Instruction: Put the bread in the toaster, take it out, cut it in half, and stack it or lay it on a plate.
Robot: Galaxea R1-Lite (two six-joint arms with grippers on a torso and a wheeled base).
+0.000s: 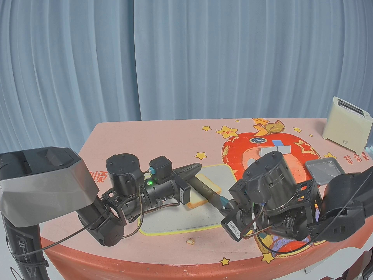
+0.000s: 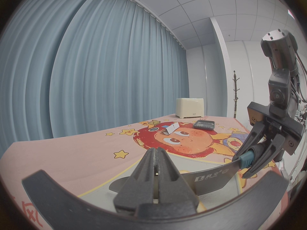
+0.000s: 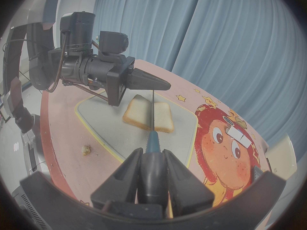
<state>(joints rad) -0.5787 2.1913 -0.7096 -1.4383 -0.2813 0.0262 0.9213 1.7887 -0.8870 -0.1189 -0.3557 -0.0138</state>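
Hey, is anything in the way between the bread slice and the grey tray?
The grey knife blade lies across the white bread slice, held by the right tool; the right arm and small white strips lie toward the grey square tray.

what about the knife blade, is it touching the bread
Cannot tell. Right wrist view looks along the knife, whose blade crosses the bread mid-slice; its height above isn't visible.

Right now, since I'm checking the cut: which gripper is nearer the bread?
Left. The left gripper sits at the bread's edge; the right gripper holds the knife by its handle, back from it.
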